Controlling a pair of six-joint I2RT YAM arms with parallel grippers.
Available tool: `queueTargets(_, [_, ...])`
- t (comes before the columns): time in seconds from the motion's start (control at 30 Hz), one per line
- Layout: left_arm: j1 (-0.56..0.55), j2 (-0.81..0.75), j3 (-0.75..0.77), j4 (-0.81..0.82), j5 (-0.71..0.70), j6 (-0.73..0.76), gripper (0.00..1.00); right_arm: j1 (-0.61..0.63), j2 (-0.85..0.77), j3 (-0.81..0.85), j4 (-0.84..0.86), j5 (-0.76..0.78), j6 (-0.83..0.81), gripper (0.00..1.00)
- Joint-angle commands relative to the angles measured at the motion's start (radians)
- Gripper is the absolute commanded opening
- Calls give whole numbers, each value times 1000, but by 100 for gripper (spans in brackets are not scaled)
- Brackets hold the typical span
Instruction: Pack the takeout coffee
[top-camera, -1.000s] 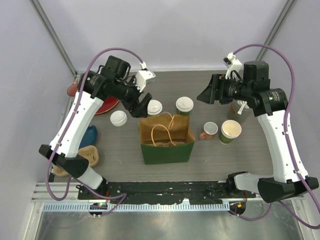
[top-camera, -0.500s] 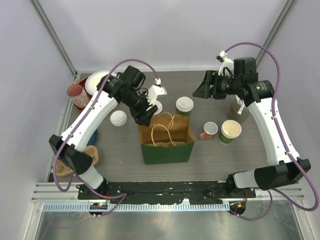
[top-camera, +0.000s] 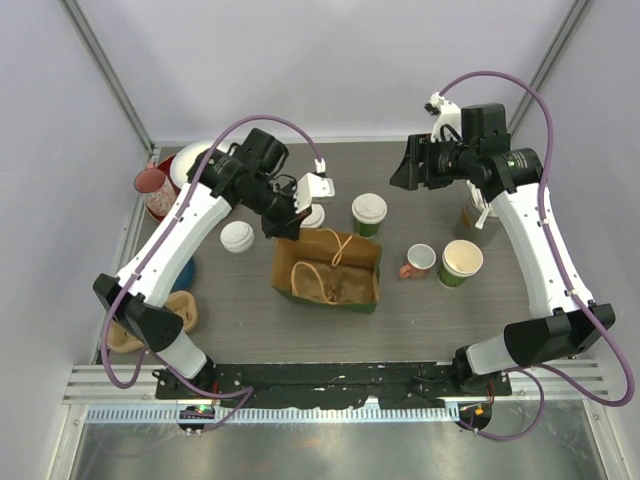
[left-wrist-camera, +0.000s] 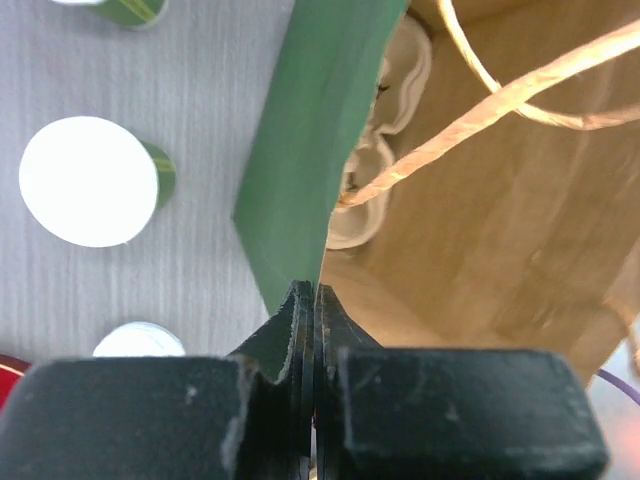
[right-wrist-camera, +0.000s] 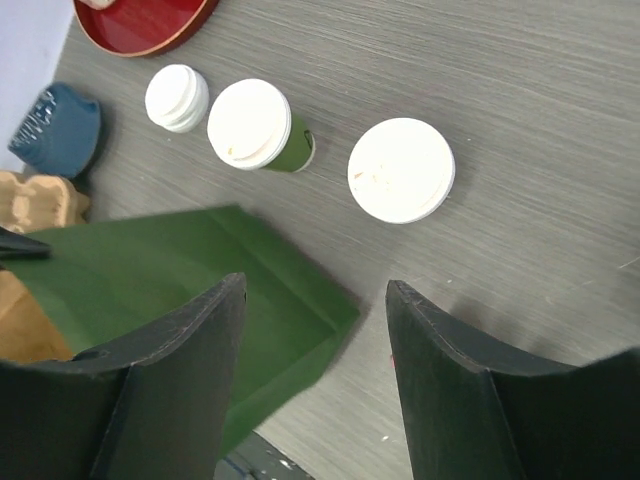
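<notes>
Tilted bag (top-camera: 328, 272) just beside lidded cups (top-camera: 368, 210)

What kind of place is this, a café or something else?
Probably a robot test cell, not a café: two arms bolted to a grey table, plain enclosure walls, and staged props such as a green paper bag and lidded cups.

The flat-bottomed green paper bag (top-camera: 328, 272) is kraft brown inside, with pale tan twisted handles. The green paper cup with a white plastic lid (top-camera: 369, 209) and the second green lidded cup (top-camera: 313, 216) match in colour. The lidless green paper cup (top-camera: 461, 262) is cream within. The counter (top-camera: 430, 320) is grey with fine wood-grain streaks. The round tray (right-wrist-camera: 140, 25) is glossy red.
</notes>
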Motion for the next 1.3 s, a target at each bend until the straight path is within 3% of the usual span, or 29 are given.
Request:
queueTargets(0.0, [-5, -43, 71, -298, -9, 87, 0, 44, -37, 32, 3, 43, -199, 63])
queueTargets(0.2, [-7, -72, 4, -300, 53, 43, 0, 107, 43, 36, -56, 65, -338, 64])
queueTargets(0.5, [-39, -53, -50, -298, 156, -132, 0, 115, 119, 81, 0, 8, -330, 63])
queueTargets(0.77, [-122, -70, -211, -298, -72, -140, 0, 115, 98, 15, 86, 25, -233, 61])
queueTargets(0.87, [-131, -18, -168, -300, -133, -163, 0, 115, 52, -11, 88, 49, -247, 61])
queueTargets(1.07, [-136, 106, 140, -300, -216, -282, 0, 116, 46, -14, 132, 88, -97, 58])
queueTargets(1.27, [-208, 68, 98, -300, -365, -293, 0, 115, 60, 15, 158, 97, -91, 57])
